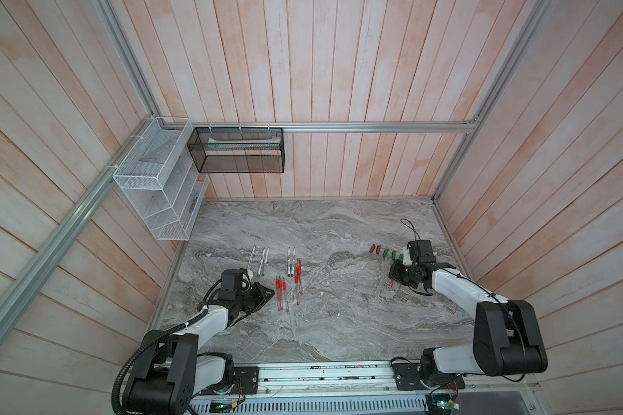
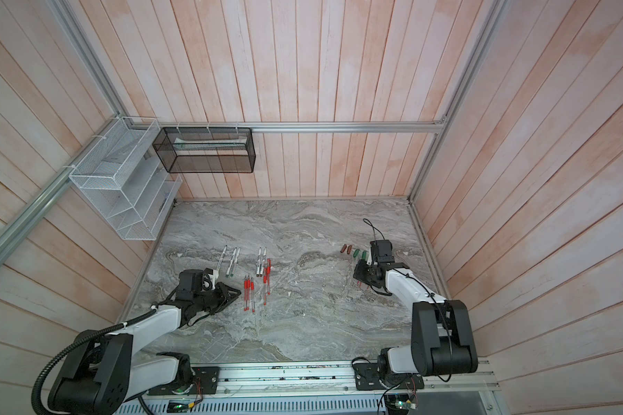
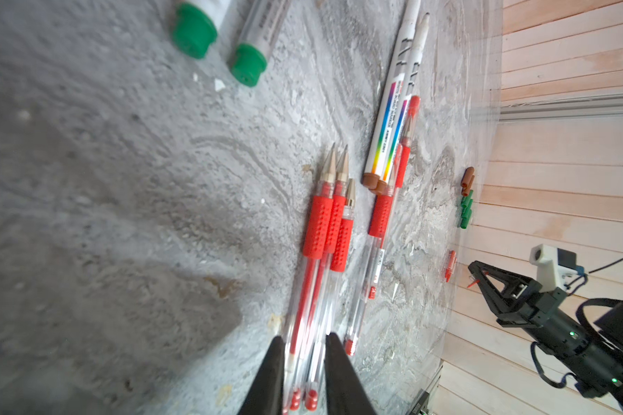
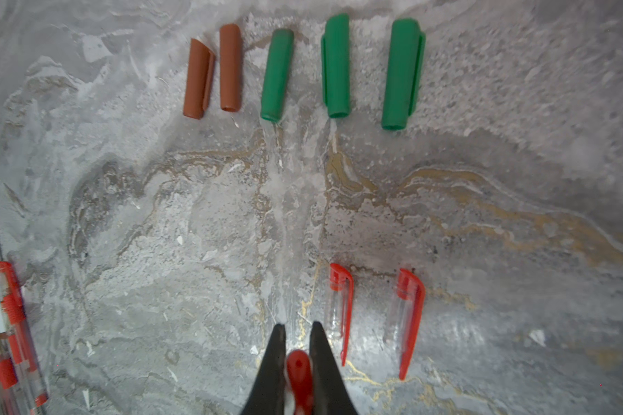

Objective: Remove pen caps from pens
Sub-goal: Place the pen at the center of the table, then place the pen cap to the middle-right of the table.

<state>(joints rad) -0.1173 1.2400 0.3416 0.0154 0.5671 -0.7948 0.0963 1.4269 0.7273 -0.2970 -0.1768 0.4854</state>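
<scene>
Three uncapped red pens (image 3: pixel 324 230) lie side by side on the marble table (image 1: pixel 339 323). My left gripper (image 3: pixel 305 346) is low over their clear barrels, jaws a little apart, straddling them. More red pens (image 1: pixel 298 278) and white markers (image 1: pixel 261 262) lie beyond. My right gripper (image 4: pixel 297 328) is shut on a red pen cap (image 4: pixel 299 377) above the table. Ahead of it two red clip caps (image 4: pixel 342 309) lie beside each other. Farther on, two brown caps (image 4: pixel 213 72) and three green caps (image 4: pixel 336 64) form a row.
A white wire basket (image 1: pixel 152 187) and a black mesh basket (image 1: pixel 238 151) hang on the back-left walls above the table. An aluminium rail (image 1: pixel 321 373) runs along the front edge between the arm bases. Wooden walls close three sides.
</scene>
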